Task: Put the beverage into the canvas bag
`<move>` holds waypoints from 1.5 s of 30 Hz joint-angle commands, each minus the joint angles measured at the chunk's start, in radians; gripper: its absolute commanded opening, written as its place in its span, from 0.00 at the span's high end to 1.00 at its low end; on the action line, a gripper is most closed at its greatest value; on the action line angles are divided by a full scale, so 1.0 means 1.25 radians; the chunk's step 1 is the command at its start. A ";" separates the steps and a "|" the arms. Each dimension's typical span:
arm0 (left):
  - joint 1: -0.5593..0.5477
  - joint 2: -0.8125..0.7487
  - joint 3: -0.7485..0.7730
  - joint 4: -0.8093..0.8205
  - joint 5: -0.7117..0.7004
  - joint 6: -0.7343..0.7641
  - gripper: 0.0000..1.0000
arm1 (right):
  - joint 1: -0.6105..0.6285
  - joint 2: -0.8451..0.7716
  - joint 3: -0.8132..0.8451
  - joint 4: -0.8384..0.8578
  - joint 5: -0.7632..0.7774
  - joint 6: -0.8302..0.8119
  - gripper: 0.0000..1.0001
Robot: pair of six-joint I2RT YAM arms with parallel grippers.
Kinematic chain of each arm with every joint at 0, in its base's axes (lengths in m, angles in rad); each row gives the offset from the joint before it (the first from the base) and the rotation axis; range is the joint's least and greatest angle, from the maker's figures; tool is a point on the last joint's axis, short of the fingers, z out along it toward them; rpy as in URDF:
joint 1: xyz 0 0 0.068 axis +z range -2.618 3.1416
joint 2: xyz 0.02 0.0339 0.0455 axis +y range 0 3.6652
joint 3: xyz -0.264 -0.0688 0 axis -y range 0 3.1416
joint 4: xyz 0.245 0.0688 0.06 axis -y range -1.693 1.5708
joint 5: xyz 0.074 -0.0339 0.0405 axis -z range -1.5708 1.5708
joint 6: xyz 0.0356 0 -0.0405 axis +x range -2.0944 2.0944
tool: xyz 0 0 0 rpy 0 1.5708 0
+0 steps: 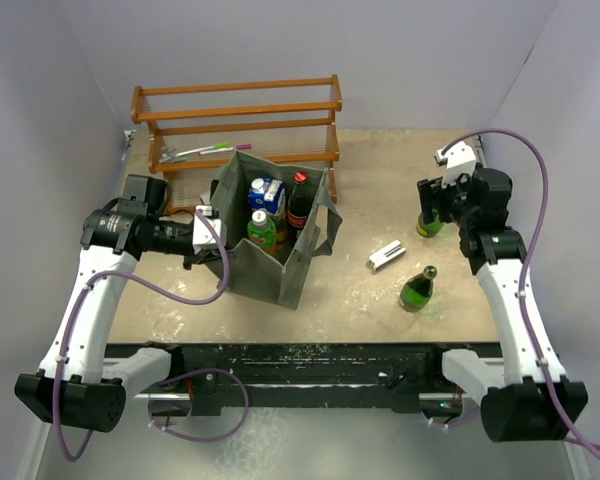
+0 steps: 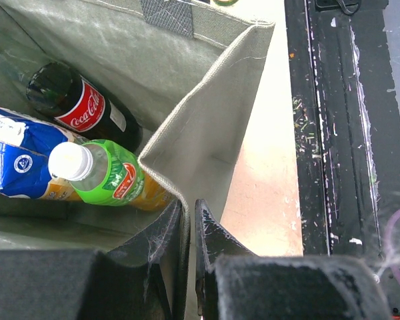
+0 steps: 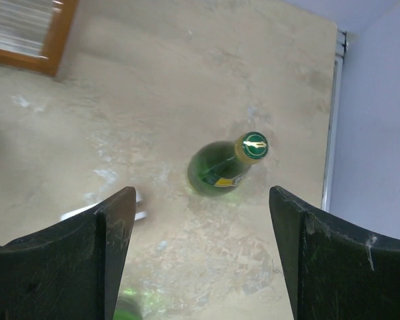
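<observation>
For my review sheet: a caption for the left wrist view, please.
Left end effector pinches canvas bag wall; cola bottle, green bottle, blue carton inside.

**Grey-Green Tote Standing Out on Mottled Beige Tabletop**

The canvas bag (image 1: 265, 280) is showing muted grey-green cloth with paler creases. Inside it, a dark cola bottle (image 2: 80, 103) is wearing a red label with white script. A lime-green bottle (image 2: 103, 177) is sporting a white cap, a red badge and amber liquid. A carton (image 2: 13, 167) is displaying blue and white panels. The table (image 1: 380, 170) is showing blotchy beige with whitish scuffs. On it, the far green glass bottle (image 3: 217, 173) is carrying a gold collar, a green cap and a yellow label, and the near green glass bottle (image 1: 417, 290) is gleaming deep green. The wooden rack (image 1: 235, 110) is glowing orange-brown.
</observation>
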 commanded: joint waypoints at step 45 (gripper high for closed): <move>-0.001 -0.015 -0.008 0.007 0.034 -0.010 0.84 | -0.159 0.312 0.225 -0.050 -0.181 -0.028 1.00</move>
